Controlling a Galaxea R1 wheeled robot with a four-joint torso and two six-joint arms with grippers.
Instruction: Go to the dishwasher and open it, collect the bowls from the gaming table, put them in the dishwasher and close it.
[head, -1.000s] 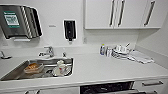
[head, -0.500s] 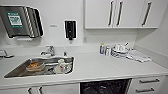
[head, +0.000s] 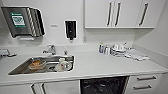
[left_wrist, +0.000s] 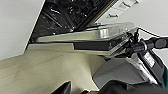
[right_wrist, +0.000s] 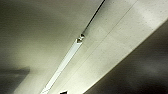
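Dishwasher open under the desk; no bowls loaded.

Nearest, the dishwasher (head: 103, 85) shows dark racks, its door (left_wrist: 100, 37) dropped flat for loading access. Farther, sink (head: 22, 68) left, dishes (head: 118, 48) right on the desk (head: 100, 65). Tool states: cannot tell.

The dishwasher (head: 103, 85) is cut off by the head view's bottom edge, so just the top of its dark opening shows, and what sits on the racks is too blurred to tell. In the left wrist view its door (left_wrist: 100, 37) hangs open, the far end running behind the robot's own dark parts. The sink (head: 22, 68) holds a jumble: something orange, something white, too soft to name. The pile of dishes (head: 118, 49) by the wall is blurred, but cups and stacked plates can be told apart. The label on the towel dispenser (head: 22, 21) is unreadable. The cabinets (head: 120, 13) run off the top edge.
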